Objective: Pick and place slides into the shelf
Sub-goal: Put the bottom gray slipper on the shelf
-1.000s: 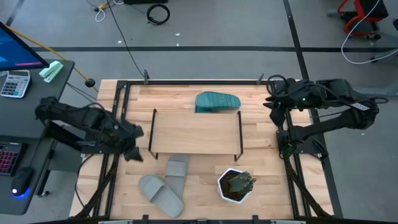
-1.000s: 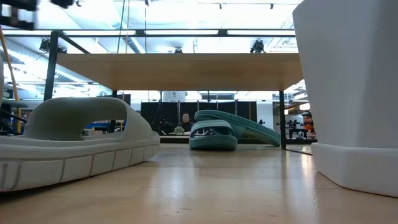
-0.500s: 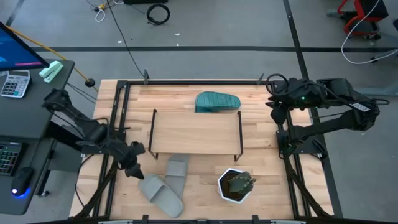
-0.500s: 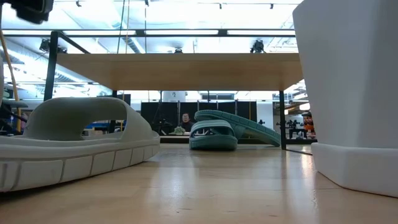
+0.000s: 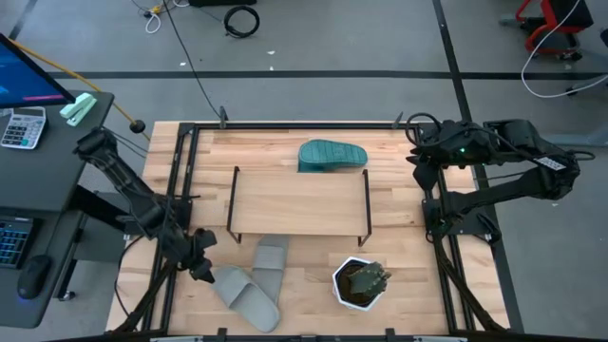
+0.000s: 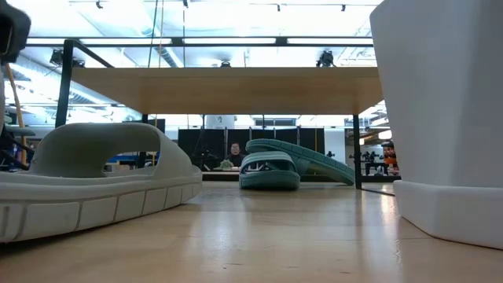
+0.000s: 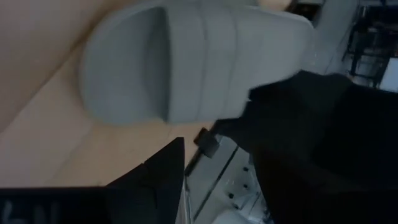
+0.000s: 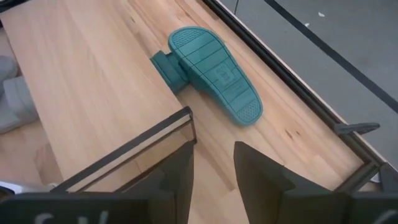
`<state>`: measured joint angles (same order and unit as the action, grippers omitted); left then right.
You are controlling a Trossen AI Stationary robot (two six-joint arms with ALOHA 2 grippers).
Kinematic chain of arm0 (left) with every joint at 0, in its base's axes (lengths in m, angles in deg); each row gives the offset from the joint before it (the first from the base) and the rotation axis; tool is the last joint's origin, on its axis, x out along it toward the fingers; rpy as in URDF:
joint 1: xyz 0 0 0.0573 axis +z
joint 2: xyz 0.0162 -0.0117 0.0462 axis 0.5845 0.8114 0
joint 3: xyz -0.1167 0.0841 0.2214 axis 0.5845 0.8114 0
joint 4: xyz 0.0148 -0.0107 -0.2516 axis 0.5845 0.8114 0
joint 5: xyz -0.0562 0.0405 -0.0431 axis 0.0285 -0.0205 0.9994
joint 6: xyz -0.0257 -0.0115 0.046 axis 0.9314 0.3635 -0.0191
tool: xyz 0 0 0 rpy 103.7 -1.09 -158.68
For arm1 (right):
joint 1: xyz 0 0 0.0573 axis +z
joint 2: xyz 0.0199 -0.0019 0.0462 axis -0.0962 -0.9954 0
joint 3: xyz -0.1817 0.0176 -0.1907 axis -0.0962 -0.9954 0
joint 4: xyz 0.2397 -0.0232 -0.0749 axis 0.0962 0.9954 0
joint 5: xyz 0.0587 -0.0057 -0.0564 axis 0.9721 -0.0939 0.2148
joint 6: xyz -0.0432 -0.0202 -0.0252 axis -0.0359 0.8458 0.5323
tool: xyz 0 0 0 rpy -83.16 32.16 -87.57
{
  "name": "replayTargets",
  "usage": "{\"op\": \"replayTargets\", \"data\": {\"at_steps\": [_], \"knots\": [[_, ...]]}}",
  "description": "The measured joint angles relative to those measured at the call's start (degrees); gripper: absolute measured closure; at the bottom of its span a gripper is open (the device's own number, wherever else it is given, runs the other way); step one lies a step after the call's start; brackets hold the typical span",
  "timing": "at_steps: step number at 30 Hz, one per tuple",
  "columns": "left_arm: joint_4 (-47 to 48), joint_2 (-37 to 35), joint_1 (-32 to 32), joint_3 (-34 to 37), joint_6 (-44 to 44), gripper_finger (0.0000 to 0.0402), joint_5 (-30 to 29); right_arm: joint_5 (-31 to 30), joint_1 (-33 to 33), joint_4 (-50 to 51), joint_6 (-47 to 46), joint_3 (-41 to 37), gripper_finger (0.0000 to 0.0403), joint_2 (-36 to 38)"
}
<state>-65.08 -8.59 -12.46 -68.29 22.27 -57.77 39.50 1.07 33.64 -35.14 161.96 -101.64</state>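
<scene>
Left gripper (image 5: 200,265) low over the near-left part of the pale wooden tabletop (image 5: 399,228), just beside the toe end of a light grey rubbery slide (image 5: 243,295). Its dark fingers (image 7: 158,177) stand apart in the left wrist view, nothing between them; that grey slide (image 7: 186,59) fills the space just ahead of them.

Second light grey slide (image 5: 270,262) lies touching the first, angled, its far end tucked under the near edge of the shelf, a low rack with a flat light-wood board (image 5: 299,202) on thin black wire legs. Board top carries nothing.

Two teal green ribbed-sole slides (image 5: 332,156) on the table beyond the shelf's far edge, one propped sole-up across the other (stacking reads best in the right wrist view (image 8: 214,71) and low view (image 6: 287,163)).

White hexagonal plant pot (image 5: 359,283) near the table's front edge, right of the grey pair.

Right gripper (image 5: 415,158) hangs high over the table's far-right part, well apart from every slide. Its fingers (image 8: 261,171) show a narrow gap and hold nothing.

A person sits far back in the room (image 6: 233,152).
</scene>
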Motion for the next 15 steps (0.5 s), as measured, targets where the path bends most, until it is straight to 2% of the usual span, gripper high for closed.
{"op": "replayTargets", "data": {"at_steps": [7, 15], "knots": [[1.3, 4.2, -2.4, 0.9, 0.5, 0.0193, -0.8, 0.0, 0.0, 0.0, -0.2, 0.0, 0.0281, 0.0], [-6.7, 10.4, -3.5, 0.9, 1.5, 0.0210, -2.8, 0.0, 0.0, 0.0, -0.7, 0.0, 0.0281, 0.0]]}}
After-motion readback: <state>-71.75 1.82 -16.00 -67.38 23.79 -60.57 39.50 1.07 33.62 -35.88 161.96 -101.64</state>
